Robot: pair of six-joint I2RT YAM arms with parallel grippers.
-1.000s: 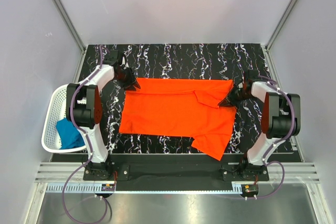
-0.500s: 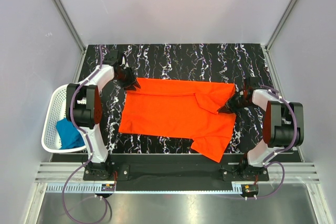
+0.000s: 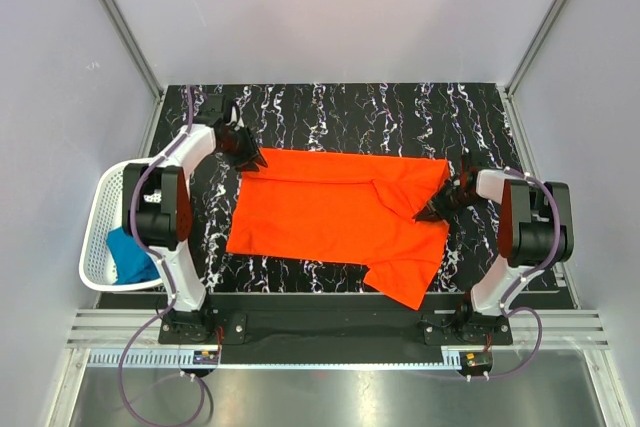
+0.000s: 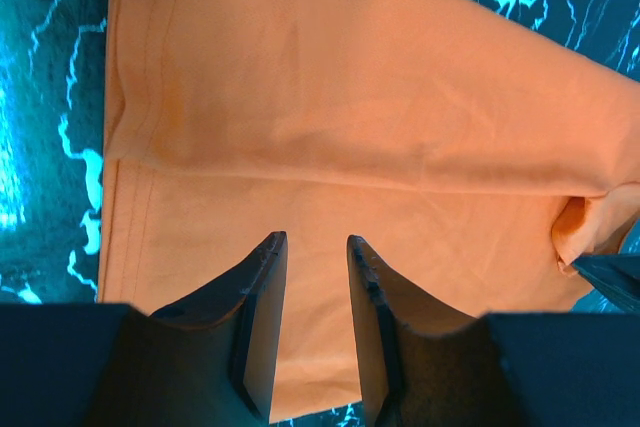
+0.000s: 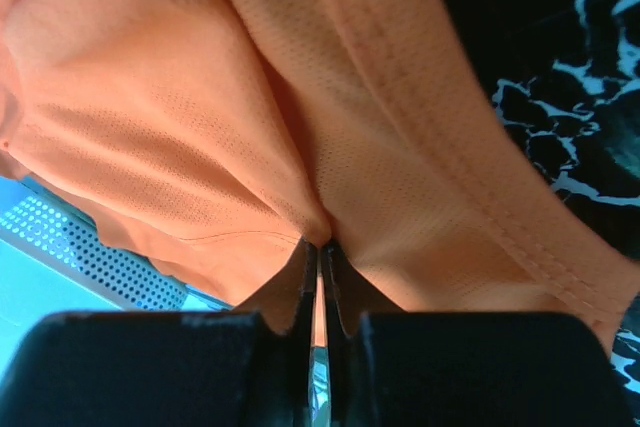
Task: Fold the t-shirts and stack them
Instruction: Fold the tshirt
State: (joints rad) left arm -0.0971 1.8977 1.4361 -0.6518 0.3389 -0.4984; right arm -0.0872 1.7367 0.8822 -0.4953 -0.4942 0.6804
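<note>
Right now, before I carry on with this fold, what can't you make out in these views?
- Teal t-shirt: in the top view it is partly behind the left arm and the basket wall, so folded or not is unclear.
- Right claw: in the right wrist view the bunched orange t-shirt hides how many layers it pinches.
- Left claw: in the left wrist view the jaws stand apart, but whether the tips touch cloth is unclear.
</note>
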